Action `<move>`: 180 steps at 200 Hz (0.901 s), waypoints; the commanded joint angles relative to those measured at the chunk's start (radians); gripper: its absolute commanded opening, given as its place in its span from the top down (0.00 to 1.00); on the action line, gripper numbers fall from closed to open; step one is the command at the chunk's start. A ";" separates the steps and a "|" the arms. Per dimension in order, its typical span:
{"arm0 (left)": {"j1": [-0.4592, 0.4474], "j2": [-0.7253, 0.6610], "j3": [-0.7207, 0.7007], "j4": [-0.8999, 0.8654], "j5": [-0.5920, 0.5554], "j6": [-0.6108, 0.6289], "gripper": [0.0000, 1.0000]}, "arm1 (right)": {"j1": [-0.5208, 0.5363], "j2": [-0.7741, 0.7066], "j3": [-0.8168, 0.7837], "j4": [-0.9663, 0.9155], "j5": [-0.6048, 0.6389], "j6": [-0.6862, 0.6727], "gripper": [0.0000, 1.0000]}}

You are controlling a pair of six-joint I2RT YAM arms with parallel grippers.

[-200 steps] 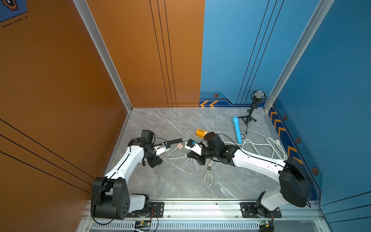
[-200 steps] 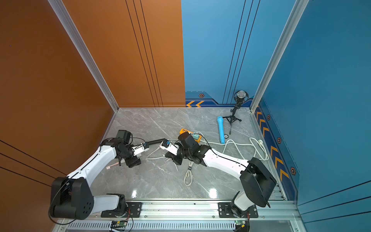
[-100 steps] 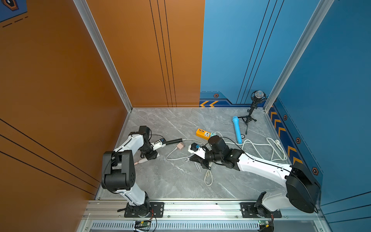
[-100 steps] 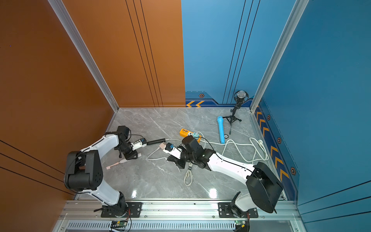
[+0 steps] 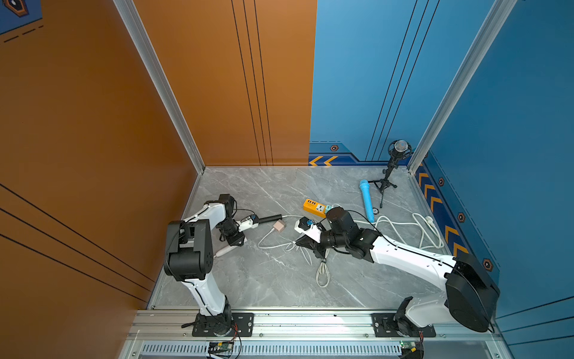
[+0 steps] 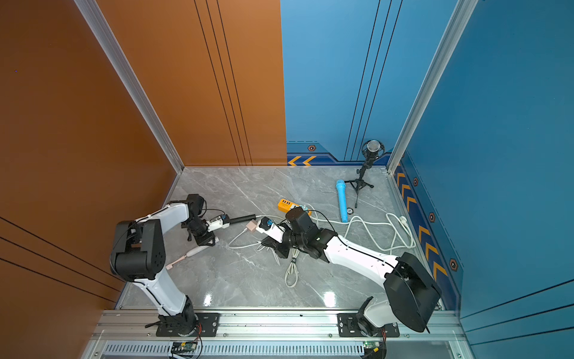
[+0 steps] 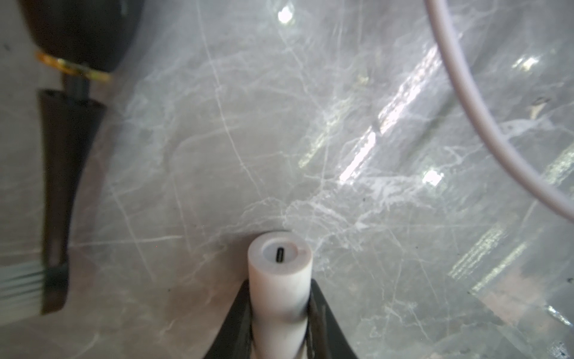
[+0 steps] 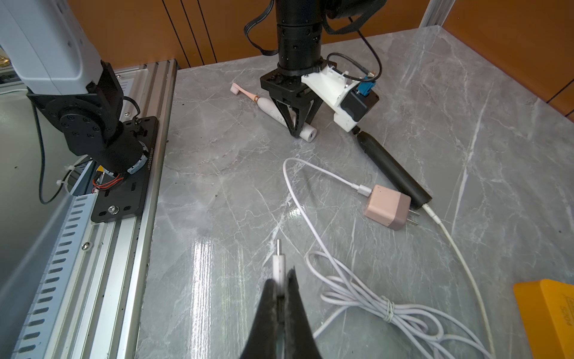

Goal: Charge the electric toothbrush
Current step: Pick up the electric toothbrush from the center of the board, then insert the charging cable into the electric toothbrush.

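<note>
Left jaws closed round toothbrush [image 7: 279,279] base, seemingly resting on tabletop [image 5: 273,279], right jaws pinching charging cable plug [image 8: 278,264]

In the left wrist view you get only the butt end of the toothbrush [image 7: 279,273]; the rest runs out past the frame edge, and the dark shape [image 7: 59,186] nearby is another toothbrush. In the right wrist view the frame edge cuts the orange power strip [image 8: 545,320].
</note>
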 commanded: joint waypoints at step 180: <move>-0.409 -0.665 -0.186 0.642 0.207 0.448 1.00 | -0.186 0.251 0.602 -0.508 -0.491 0.803 1.00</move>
